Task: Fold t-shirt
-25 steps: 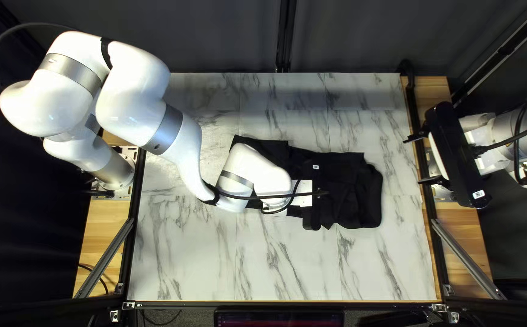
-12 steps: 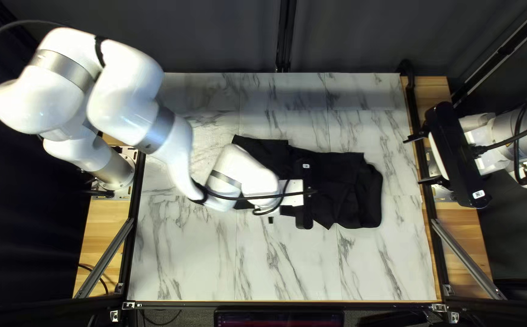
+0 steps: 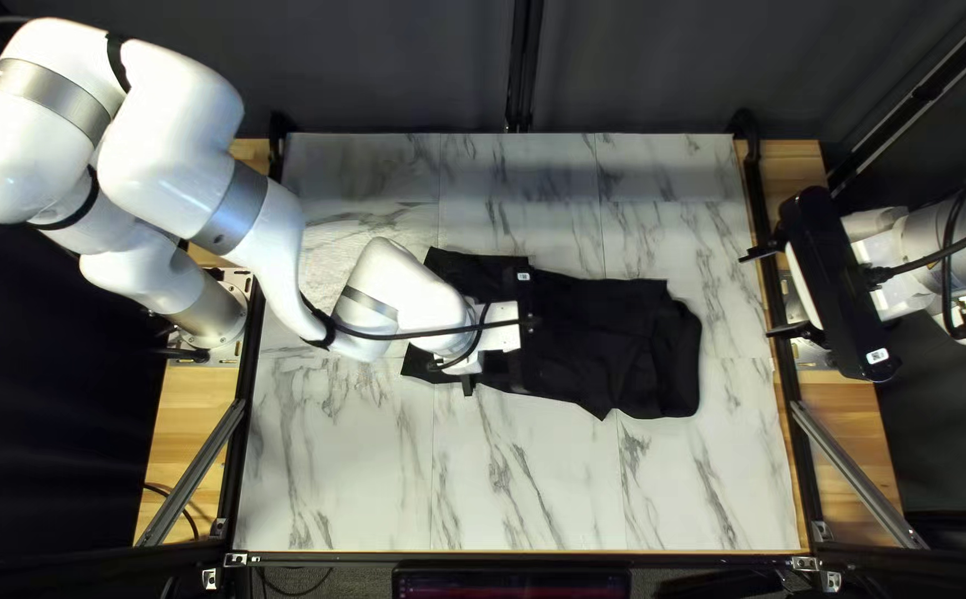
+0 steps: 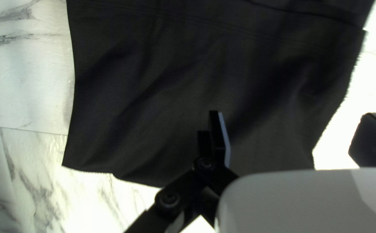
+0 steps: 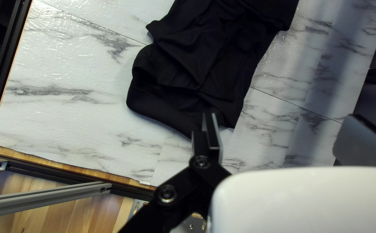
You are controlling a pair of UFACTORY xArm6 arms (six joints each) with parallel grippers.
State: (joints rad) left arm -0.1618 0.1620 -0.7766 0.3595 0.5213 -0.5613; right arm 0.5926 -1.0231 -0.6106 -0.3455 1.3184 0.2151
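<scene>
T-shirt (image 3: 616,344): black, laid lengthwise across the middle of the table (image 3: 527,477) in the top left view. Marbled surface is seen beyond both its long sides, with the broader stretch toward the near edge; its right end is well apart from the right rail (image 3: 788,355). The cloth is bunched and creased at that right end, flatter toward the left one.

Left gripper (image 3: 496,336): held over the shirt's left part, fingers wide apart. In the left wrist view one finger (image 4: 218,136) is seen against the cloth, the other against pale tabletop (contact with the cloth cannot be told). The hem is seen under the gripper.

Right gripper (image 3: 757,296): held above the table's right edge, fingers also apart, nothing between them. In the right wrist view the shirt is seen ahead, its bunched end nearest.

Labels: a small white tag (image 3: 523,276) is carried on the left arm's camera bar, another (image 3: 878,356) on the right arm's.

Surroundings: part of the shirt is hidden by the left arm (image 3: 383,294), along which a black cable (image 3: 427,333) is run. Metal struts (image 3: 860,477) are fixed at the near corners; a dark curtain (image 3: 638,67) is hung behind the far edge.
</scene>
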